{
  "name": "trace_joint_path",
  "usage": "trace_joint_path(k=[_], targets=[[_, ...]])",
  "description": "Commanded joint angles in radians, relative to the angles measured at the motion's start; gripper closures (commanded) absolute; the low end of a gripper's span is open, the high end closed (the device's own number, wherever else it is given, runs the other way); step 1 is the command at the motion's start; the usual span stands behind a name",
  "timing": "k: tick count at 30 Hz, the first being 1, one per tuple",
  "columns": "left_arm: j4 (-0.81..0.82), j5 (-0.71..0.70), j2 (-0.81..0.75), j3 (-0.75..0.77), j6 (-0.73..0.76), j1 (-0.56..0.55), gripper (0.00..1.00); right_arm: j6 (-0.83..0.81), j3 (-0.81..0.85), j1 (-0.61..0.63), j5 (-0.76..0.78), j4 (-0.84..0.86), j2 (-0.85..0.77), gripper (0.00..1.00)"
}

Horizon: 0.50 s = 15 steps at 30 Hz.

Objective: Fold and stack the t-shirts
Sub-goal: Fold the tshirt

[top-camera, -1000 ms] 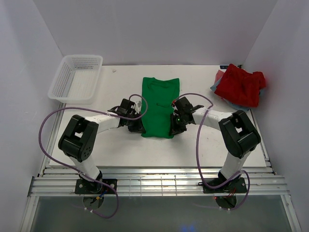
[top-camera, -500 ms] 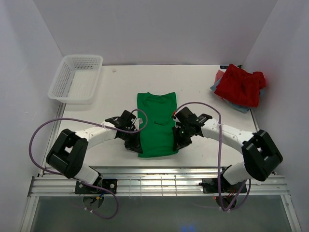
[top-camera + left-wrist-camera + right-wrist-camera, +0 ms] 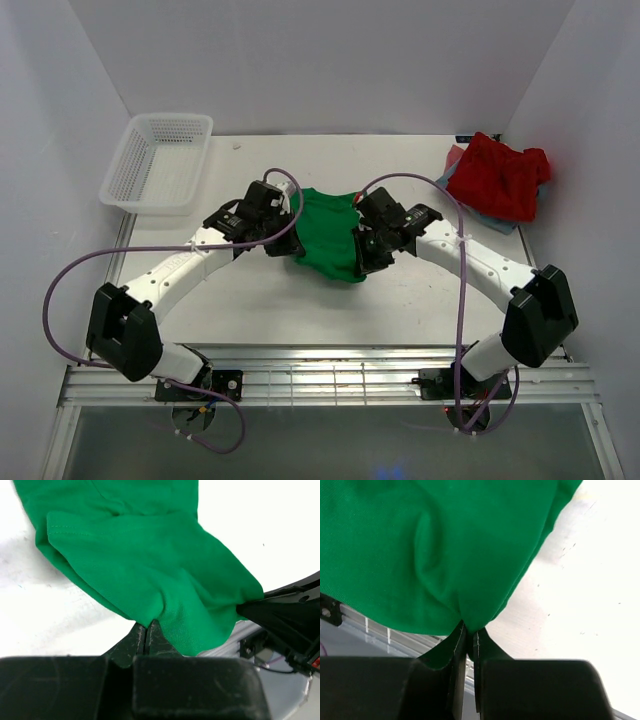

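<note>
Green t-shirt (image 3: 328,235) is sitting at table (image 3: 240,300) centre, bunched and sagging between the two arms.

Left gripper (image 3: 277,238) is working at the shirt's 9 o'clock edge. Its jaws are pressing together with a fold of green cloth pinched between the tips; the wrist view shows the hem spilling out from the pinch.

Right gripper (image 3: 366,252) is working at the shirt's 3 o'clock edge, likewise clamping tight on a gathered corner of green cloth.

Red t-shirt (image 3: 497,178) is lying crumpled at 2 o'clock by the right wall, resting on a blue-grey t-shirt (image 3: 452,160) peeking out beneath.

White mesh basket (image 3: 150,205) is sitting at 10 o'clock, well apart from the shirts.
</note>
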Motion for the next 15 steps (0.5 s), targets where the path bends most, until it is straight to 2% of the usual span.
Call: trace_joint_path(k=[1,5,15], targets=[[0.046,-0.083,0.011,0.042,-0.009,0.006,1.00,-0.042,0.100,-0.003,0.087,-0.008,0.053,0.92],[0.095,-0.090,0.051,0.058,0.020,0.030,1.00,-0.076,0.193,-0.005,0.194,-0.002,0.139,0.92],[0.174,-0.082,0.220,0.164,0.082,0.130,1.00,-0.154,0.426,-0.029,0.321,0.014,0.359,0.92]])
